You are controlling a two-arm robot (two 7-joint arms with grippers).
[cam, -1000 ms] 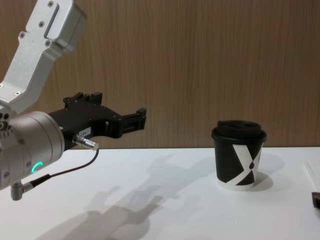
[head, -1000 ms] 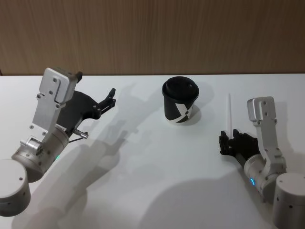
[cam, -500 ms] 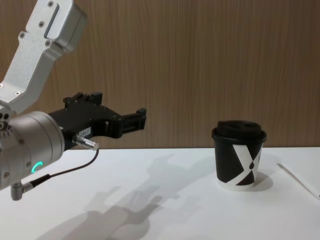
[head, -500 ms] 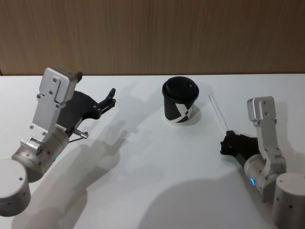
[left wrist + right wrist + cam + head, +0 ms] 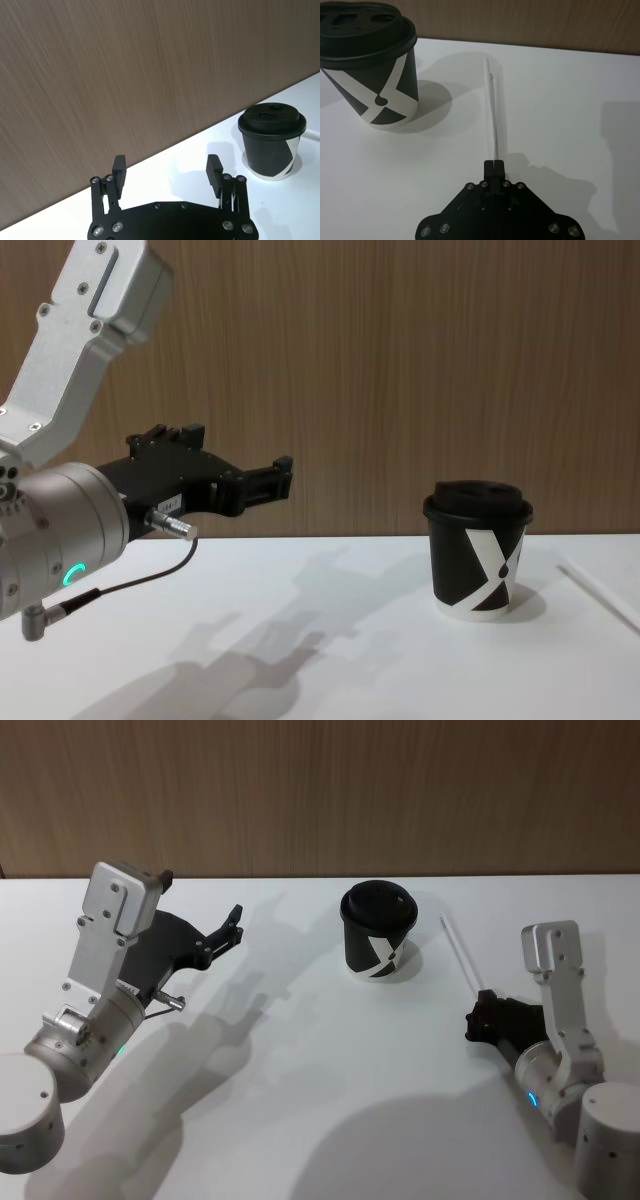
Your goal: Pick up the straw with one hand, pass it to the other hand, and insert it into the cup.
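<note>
The right tool (image 5: 479, 1017) sits low over the desk (image 5: 320, 1110) at the near right, its two fingers pressed together on the near end of the straw (image 5: 459, 952). In the right wrist view the fingertips of the tool (image 5: 494, 165) meet with the straw (image 5: 492, 110) pinched between them, and the thin white tube runs straight away from the tool across the white surface. Whether its far end touches the desk cannot be told. That far end lies just beside the cup (image 5: 380, 933), to the cup's right, apart from it. The cup stands upright near the middle of the desk with its domed lid on. Well apart on the left, the left tool (image 5: 235, 923) hangs raised above the desk, fingers spread wide and holding nothing, pointing toward the wall. A wood-panelled wall (image 5: 320, 790) backs the desk.
</note>
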